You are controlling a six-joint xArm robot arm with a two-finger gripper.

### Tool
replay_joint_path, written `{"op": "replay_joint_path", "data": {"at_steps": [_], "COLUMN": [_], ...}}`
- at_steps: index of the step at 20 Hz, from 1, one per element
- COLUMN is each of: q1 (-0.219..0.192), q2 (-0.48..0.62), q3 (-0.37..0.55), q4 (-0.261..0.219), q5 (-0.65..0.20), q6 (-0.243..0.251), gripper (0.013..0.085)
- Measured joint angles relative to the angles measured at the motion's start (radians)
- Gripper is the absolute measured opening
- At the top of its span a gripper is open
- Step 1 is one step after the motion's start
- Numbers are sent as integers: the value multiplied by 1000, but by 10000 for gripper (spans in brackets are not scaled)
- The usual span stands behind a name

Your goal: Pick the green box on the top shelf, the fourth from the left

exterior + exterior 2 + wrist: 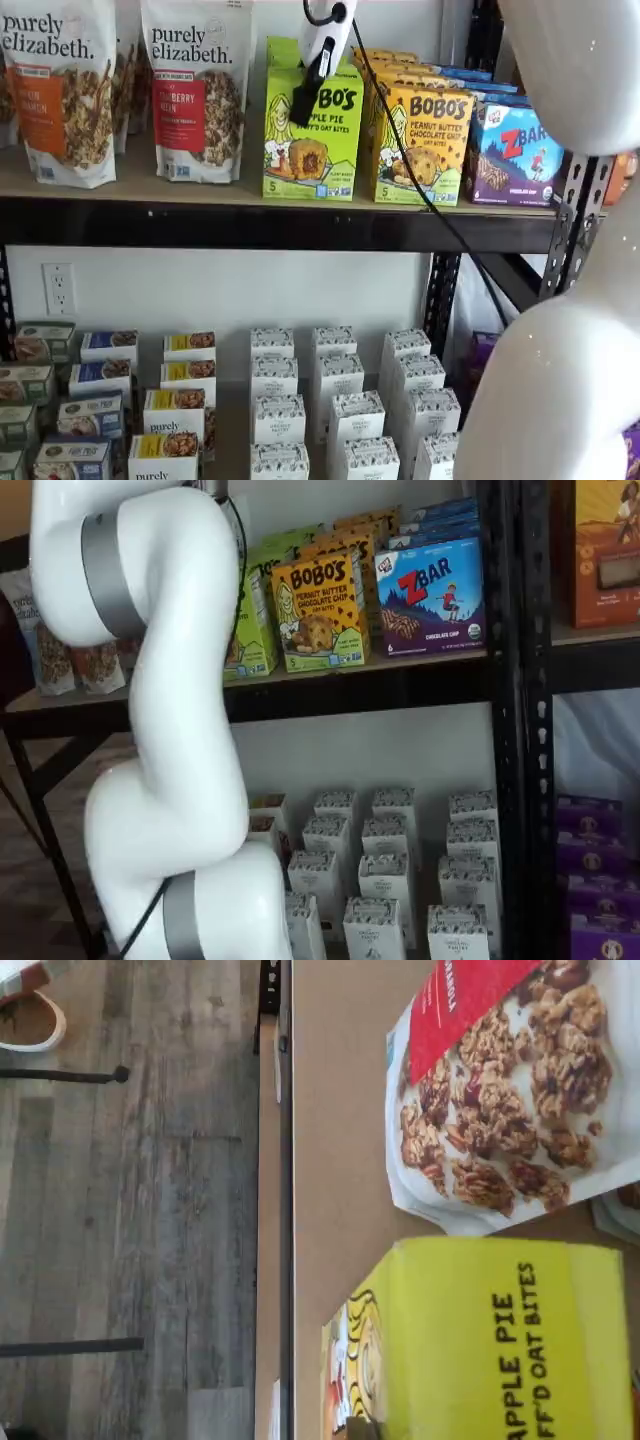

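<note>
Jaws (303, 105) before green box (312, 135) on top shelf (150, 185), grip state unclear.

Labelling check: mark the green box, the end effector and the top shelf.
green box (312, 150): shelf view, front face.
end effector (303, 105): shelf view, black fingers' tip.
top shelf (250, 226): shelf view, black front beam.

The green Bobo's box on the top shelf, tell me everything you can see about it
The green box is lime-green cardboard printed "BOBO'S APPLE PIE", with a cartoon woman and an oat-bite picture on its front. It stands upright near the front edge of the top shelf, between a purely elizabeth. granola bag and the yellow-orange Bobo's box; more green boxes seem lined up behind it. The gripper hangs in front of its upper part, fingers side-on; contact cannot be judged. The wrist view shows its top face, closed and undented.
</note>
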State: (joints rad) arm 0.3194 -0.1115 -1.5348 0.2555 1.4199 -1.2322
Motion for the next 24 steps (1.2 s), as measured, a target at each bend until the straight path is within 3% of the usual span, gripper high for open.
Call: {"op": "replay_joint_path", "data": {"at_steps": [4, 18, 24], "q1": [-1, 7, 8], "q2": [1, -15, -12], "q3": [-1, 2, -50], "q4": [3, 7, -7], "q5": [2, 7, 92], "q6": [0, 10, 21], "gripper": [170, 170, 170]}}
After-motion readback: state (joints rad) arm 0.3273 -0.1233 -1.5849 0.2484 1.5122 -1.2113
